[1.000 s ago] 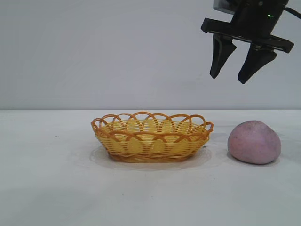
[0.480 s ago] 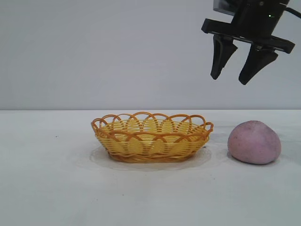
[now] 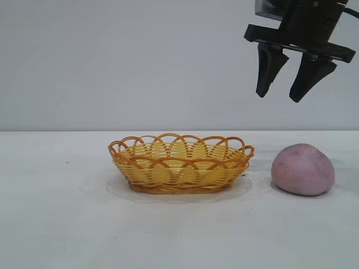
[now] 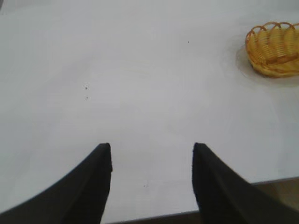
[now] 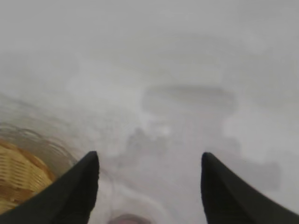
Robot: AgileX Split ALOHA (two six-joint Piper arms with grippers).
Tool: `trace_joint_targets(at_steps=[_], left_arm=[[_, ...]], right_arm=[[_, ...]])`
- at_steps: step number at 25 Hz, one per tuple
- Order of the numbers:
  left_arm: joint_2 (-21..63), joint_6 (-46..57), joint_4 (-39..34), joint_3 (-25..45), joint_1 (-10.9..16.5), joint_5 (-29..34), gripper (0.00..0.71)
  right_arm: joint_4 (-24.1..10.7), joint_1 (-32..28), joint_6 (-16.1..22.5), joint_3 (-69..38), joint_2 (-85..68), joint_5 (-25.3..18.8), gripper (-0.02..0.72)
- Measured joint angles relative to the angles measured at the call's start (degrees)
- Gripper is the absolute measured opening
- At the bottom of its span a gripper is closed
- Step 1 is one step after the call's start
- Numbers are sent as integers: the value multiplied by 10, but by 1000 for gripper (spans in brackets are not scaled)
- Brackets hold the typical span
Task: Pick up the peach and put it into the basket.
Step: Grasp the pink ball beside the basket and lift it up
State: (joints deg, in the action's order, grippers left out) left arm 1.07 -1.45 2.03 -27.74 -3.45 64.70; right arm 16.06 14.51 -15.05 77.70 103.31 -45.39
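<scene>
One peach (image 3: 303, 169), one basket (image 3: 180, 163), and two grippers, right (image 3: 287, 91) and left (image 4: 152, 161).

The basket (image 3: 180, 163) stands on the counter (image 3: 56, 224), near the middle of the exterior view. The peach (image 3: 303, 169) lies on the counter to the right of the basket, near it but apart, not touching. The right hand (image 3: 285, 92) hangs high above the peach. The left hand (image 4: 152, 161) is over a bare part of the counter, well apart from the basket.
</scene>
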Motion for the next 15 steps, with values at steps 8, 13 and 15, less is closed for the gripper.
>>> trace_joint_targets(at_steps=[8, 13, 15], left_arm=[[0, 0, 0, 0, 0, -2, 379], [0, 0, 0, 0, 0, -4, 379], [0, 0, 0, 0, 0, -4, 379]], right_arm=[[-2, 0, 0, 1, -21, -148, 406], [-2, 0, 8, -24, -20, -153, 406], [-1, 0, 9, -33, -11, -151, 406]])
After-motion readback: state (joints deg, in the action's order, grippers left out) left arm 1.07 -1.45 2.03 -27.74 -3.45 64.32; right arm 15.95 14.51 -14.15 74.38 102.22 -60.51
